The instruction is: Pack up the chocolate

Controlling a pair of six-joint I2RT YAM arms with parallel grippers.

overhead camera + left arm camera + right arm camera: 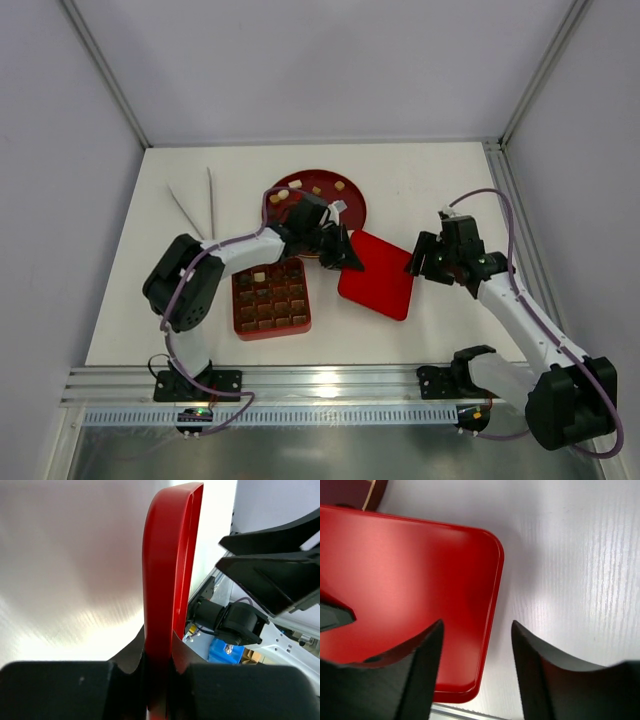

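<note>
The square red tray holds chocolate in its grid cells, mostly dark brown with one cream piece in the back row. A few more chocolate pieces lie on a round dark-red plate. The flat red lid lies tilted between tray and right arm. My left gripper is shut on the lid's left edge; in the left wrist view the lid stands edge-on between the fingers. My right gripper is open, straddling the right edge of the lid without gripping it.
Two thin white sticks lie at the far left of the table. The plate sits just behind the tray and lid. A metal rail runs along the near edge. Walls enclose the table on three sides.
</note>
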